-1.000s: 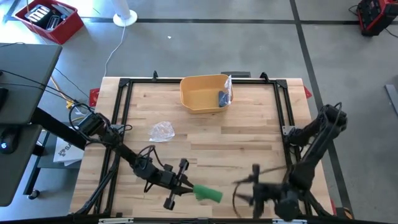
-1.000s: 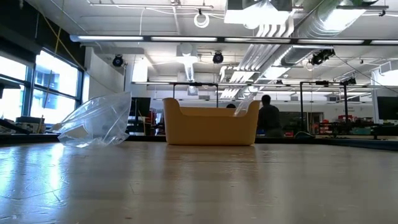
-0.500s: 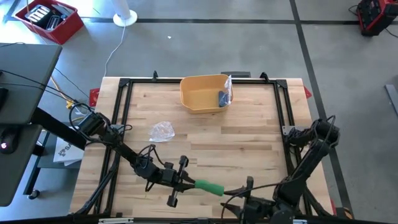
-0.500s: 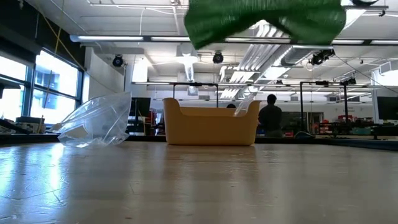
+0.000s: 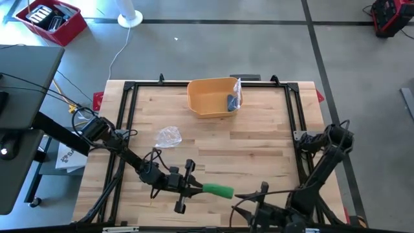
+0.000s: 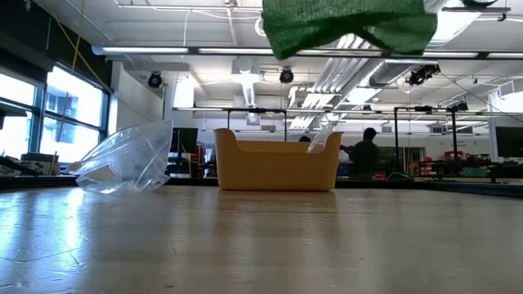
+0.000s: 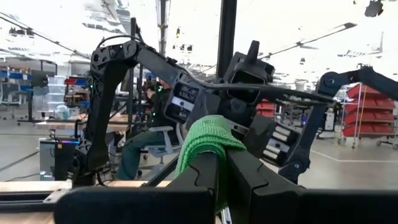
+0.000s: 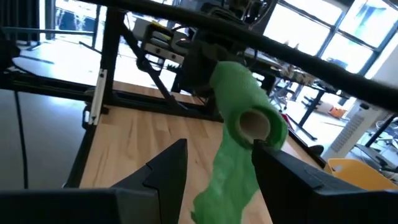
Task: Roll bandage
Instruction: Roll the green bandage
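A green bandage roll with a cardboard core is held above the table near its front edge. It shows at the top of the low view. My left gripper is shut on it. My right gripper is open just to the roll's right, at the table's near edge. In the right wrist view its fingers stand apart, the right-hand one's tip just below the roll's core end. I cannot tell whether one of them touches it. A loose tail hangs below the roll. My left gripper pinches the roll's left end between its two fingers. The fingers lie level, pointing toward the table's right edge, along the roll. The roll sticks out beyond the fingertips, lifted clear of the table, with its loose tail hanging slack below.
A yellow bin with a blue item stands at the table's far middle, also in the low view. A crumpled clear plastic bag lies left of centre. A black frame edges the table. People sit in the room beyond.
My left gripper has carried the roll a little up and toward the far edge, and the roll has come into the top of the low view. My right gripper has turned and risen a little, shifting toward the table's near edge, close to the roll's free end.
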